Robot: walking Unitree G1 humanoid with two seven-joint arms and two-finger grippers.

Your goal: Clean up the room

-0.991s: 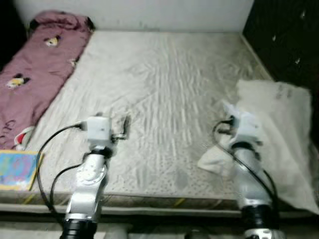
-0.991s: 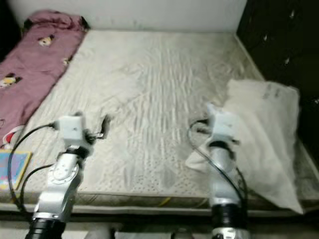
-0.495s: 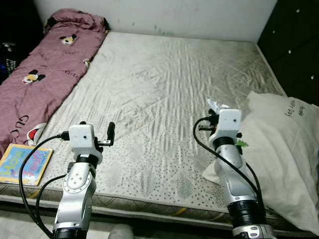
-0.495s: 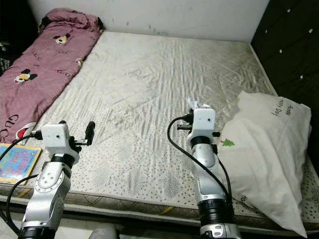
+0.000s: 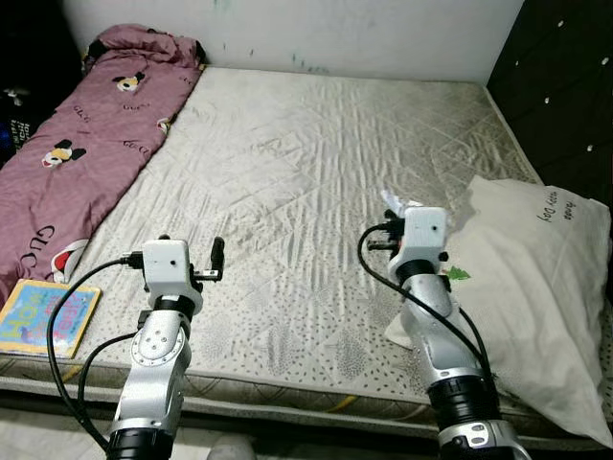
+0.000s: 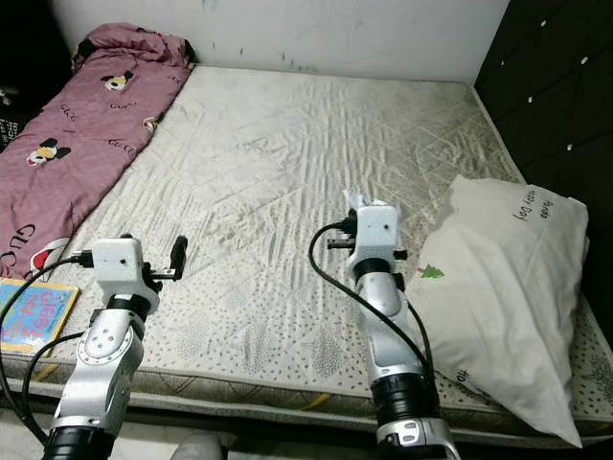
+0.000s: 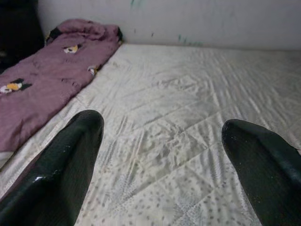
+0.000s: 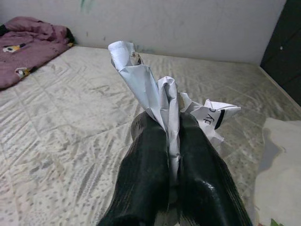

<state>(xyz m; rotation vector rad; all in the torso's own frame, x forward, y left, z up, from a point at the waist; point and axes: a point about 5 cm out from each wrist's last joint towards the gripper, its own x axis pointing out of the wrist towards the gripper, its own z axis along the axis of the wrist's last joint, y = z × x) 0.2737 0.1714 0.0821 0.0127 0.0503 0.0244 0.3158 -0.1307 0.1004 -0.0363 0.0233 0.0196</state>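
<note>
A crumpled piece of white paper (image 8: 155, 101) is pinched between the pressed-together fingers of the right gripper (image 8: 170, 141), which is held above the bare mattress (image 5: 306, 163) just beside the white pillow (image 5: 541, 287). The left gripper (image 7: 162, 141) is held with its fingers spread wide and nothing between them, near the mattress's front edge. Because the paper is gripped only by its lower folds, it could be pulled loose and dropped if it were snagged or jolted while being carried off.
</note>
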